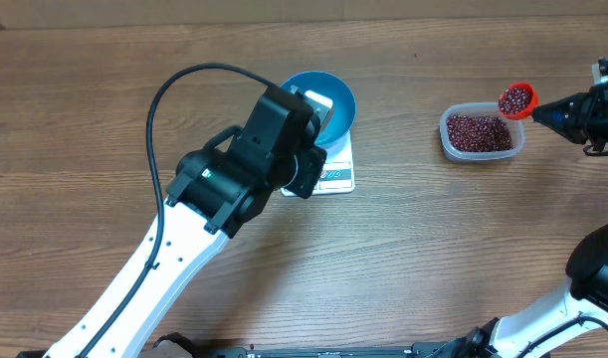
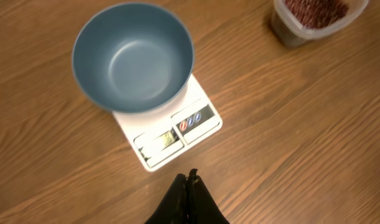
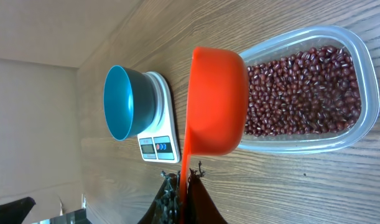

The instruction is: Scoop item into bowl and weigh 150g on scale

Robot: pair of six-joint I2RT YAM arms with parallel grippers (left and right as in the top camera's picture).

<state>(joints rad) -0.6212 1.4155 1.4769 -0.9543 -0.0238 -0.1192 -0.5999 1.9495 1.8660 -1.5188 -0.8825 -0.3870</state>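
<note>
The worktop (image 1: 433, 249) is brown wood-grain board with a low, even sheen. The bowl (image 2: 134, 59) looks like smooth blue plastic, softly matt inside. The scale (image 2: 177, 142) is smooth white plastic with glossy front panels. The scoop (image 3: 217, 99) is glossy orange plastic. The container (image 3: 369, 93) is thin clear plastic. The beans (image 3: 301, 93) have smooth, faintly shiny skins.
</note>
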